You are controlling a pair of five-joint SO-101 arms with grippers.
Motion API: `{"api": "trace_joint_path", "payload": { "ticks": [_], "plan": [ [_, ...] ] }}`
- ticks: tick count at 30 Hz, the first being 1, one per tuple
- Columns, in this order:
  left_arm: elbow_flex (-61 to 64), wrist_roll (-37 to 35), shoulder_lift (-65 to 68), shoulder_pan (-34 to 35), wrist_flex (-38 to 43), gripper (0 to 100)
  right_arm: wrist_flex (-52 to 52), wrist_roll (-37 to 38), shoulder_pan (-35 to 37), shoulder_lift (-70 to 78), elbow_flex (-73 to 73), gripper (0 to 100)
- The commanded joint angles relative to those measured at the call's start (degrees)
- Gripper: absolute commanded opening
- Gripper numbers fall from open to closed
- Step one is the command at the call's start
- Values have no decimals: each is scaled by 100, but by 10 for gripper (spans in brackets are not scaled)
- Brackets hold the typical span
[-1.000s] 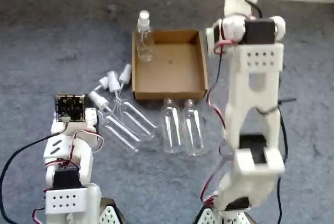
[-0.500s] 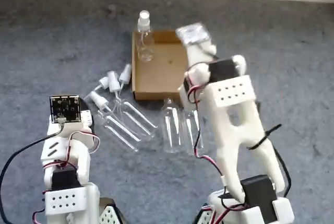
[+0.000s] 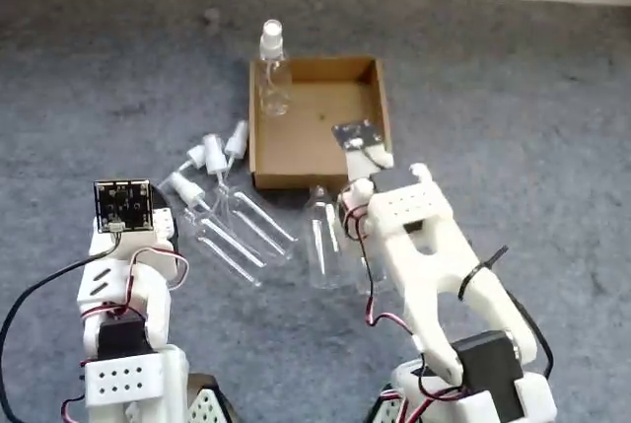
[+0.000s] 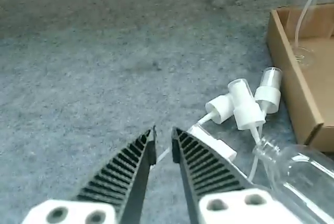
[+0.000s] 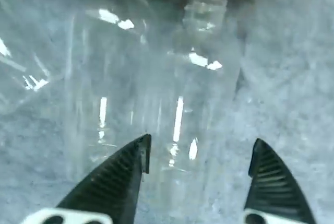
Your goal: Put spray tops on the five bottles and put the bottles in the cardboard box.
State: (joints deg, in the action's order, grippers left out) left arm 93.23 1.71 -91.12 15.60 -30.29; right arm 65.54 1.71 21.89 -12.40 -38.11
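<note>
High view: one finished bottle (image 3: 273, 73) with its spray top fitted stands in the far left corner of the cardboard box (image 3: 325, 122). By my judgement that is one of five done. Four await capping and boxing.

Left wrist view: the left gripper (image 4: 163, 148) hangs low over the carpet with its jaws drawn close, only a narrow slit between them and nothing held. Just beyond its tips, toward the box side, lie the loose spray tops (image 4: 242, 104), clustered and touching, dip tubes attached. Four can be counted in the high view. An uncapped bottle (image 4: 302, 169) lies on its side beside the outer jaw, neck toward the tops. The box wall stands farther ahead on that same side.

High view, centre: two open bottles (image 3: 237, 231) lie side by side between the two arms, near the loose tops but not joined to them.

Right wrist view: the right gripper (image 5: 201, 151) is spread wide and holds nothing. It is lowered over a pair of uncapped bottles lying just short of the box's near wall. The right-hand bottle (image 5: 201, 83) lies between the open jaws, neck pointing away from the tool. Its neighbour (image 5: 107, 72) lies touching it, just outside one jaw. Whether the jaws touch the plastic cannot be told.

Judgement: a pickup of that bottle is in preparation. No top is fitted to it yet.
</note>
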Motion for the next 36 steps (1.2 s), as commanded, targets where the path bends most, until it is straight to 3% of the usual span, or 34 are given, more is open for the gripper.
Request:
{"api": "trace_joint_path", "payload": {
  "ticks": [1, 4, 7, 15, 19, 21, 25, 30, 36],
  "plan": [
    [4, -9, -48, 48, 114, 18, -391, -9, 13, -242, -286, 260],
    [119, -9, -48, 40, 185, 18, -435, 0, -48, -242, -444, 238],
    [154, -9, -48, 40, 255, 18, -435, 290, -444, -251, -470, 146],
    [92, -9, -48, 31, 220, 18, -374, 1319, -2343, -303, -567, 3],
    [22, 422, -4, -171, 149, 18, -453, 1943, -2976, -303, -936, 5],
    [-365, 466, 13, -242, -387, 18, -593, 2031, -3169, -312, -1112, 5],
    [-1209, 501, 22, -286, -1398, 18, -1007, 2013, -3336, -312, -1341, 5],
    [-2290, 897, 110, -277, -1864, 18, -1525, 1996, -3310, -312, -1763, 5],
    [-4101, 923, 2220, -277, -2743, 18, -2466, 1653, -3169, -312, -2360, 5]
  ]
}}
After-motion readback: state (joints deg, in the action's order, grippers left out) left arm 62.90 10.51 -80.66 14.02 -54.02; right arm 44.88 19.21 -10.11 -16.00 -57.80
